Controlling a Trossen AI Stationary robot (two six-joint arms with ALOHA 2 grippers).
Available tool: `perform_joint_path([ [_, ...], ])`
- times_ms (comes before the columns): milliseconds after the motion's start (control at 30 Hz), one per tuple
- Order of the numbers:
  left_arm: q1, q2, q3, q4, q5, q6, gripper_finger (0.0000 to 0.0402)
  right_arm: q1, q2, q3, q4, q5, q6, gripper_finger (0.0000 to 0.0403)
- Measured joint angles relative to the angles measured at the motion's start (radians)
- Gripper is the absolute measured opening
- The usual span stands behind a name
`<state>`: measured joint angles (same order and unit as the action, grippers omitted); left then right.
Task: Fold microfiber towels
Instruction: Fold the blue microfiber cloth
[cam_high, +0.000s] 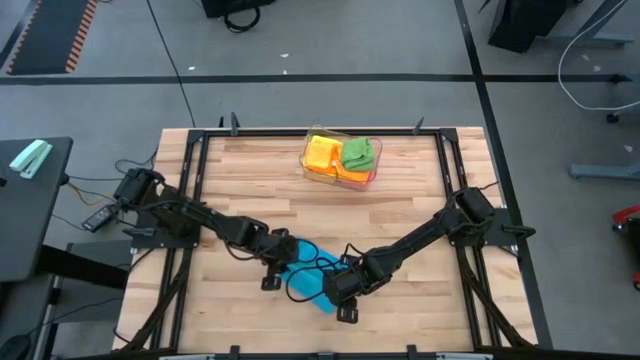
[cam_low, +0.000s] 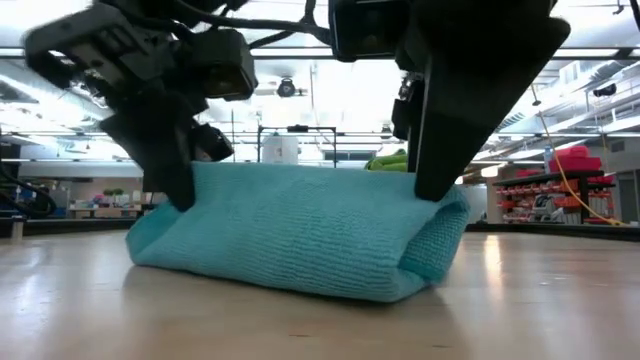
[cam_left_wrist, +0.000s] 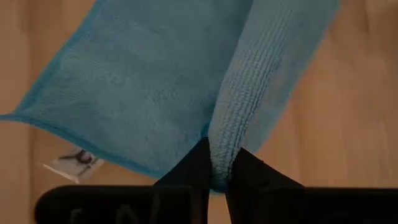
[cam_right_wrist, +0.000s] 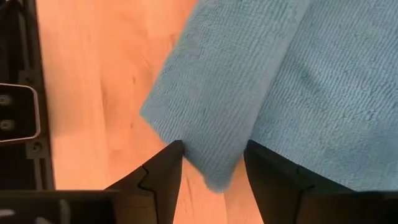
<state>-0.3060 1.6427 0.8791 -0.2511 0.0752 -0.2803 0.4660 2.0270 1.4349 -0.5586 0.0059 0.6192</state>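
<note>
While a blue towel (cam_high: 305, 275) lies half folded on the table (cam_high: 420, 200), near the front edge, one edge is pinched by the left gripper (cam_left_wrist: 214, 171); the right gripper (cam_right_wrist: 211, 165) is spread around the fold. Edges should be aligned before release.

One blue towel (cam_high: 305, 278) lies alone near the table's (cam_high: 420, 220) front edge — two grippers on it, the left gripper (cam_high: 279, 262) and the right gripper (cam_high: 338, 290). By the back edge, one clear tray (cam_high: 340, 178) — in it one green towel (cam_high: 360, 153), one yellow towel (cam_high: 320, 153), one orange towel (cam_high: 352, 176).
</note>
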Motion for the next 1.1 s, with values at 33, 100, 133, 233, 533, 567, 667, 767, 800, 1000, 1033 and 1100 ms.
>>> perform_joint_path([
  [33, 0.006, 0.003, 0.0, 0.006, -0.001, 0.004, 0.004, 0.0, 0.0, 0.0, -0.004, 0.004, -0.003, 0.0179],
  [100, 0.014, 0.005, 0.0, -0.003, -0.003, 0.011, 0.0036, 0.0, 0.001, 0.0, -0.005, 0.012, -0.01, 0.0175],
  [133, 0.014, 0.005, 0.0, 0.0, -0.004, 0.012, 0.0034, 0.0, 0.001, 0.0, -0.006, 0.025, -0.011, 0.0173],
  [233, 0.018, 0.012, 0.0, -0.003, -0.02, 0.015, 0.0038, 0.0, 0.007, 0.0, -0.007, 0.06, -0.011, 0.0169],
  [533, 0.023, 0.012, 0.0, -0.002, -0.03, 0.055, 0.0139, 0.002, 0.011, -0.072, 0.126, 0.052, 0.011, 0.0161],
  [567, 0.025, 0.011, 0.0, -0.002, -0.03, 0.062, 0.0152, 0.002, 0.01, -0.085, 0.142, 0.049, 0.02, 0.0161],
  [667, 0.033, -0.007, 0.0, -0.004, -0.03, 0.092, 0.0184, 0.002, 0.011, -0.103, 0.143, 0.045, 0.029, 0.016],
  [767, 0.046, -0.026, 0.0, -0.01, -0.038, 0.127, 0.0204, 0.002, 0.01, -0.106, 0.138, 0.045, 0.039, 0.016],
  [800, 0.051, -0.034, 0.0, -0.01, -0.049, 0.135, 0.0209, 0.001, 0.01, -0.106, 0.131, 0.045, 0.039, 0.016],
  [1000, 0.06, -0.058, 0.0, 0.019, -0.082, 0.201, 0.0215, -0.01, 0.004, -0.106, 0.119, 0.051, 0.082, 0.016],
  [1033, 0.052, -0.062, 0.0, 0.02, -0.081, 0.219, 0.0213, -0.014, 0.004, -0.106, 0.114, 0.051, 0.093, 0.016],
  [1100, 0.033, -0.064, 0.001, 0.057, -0.079, 0.254, 0.0207, -0.017, 0.004, -0.106, 0.113, 0.052, 0.117, 0.016],
])
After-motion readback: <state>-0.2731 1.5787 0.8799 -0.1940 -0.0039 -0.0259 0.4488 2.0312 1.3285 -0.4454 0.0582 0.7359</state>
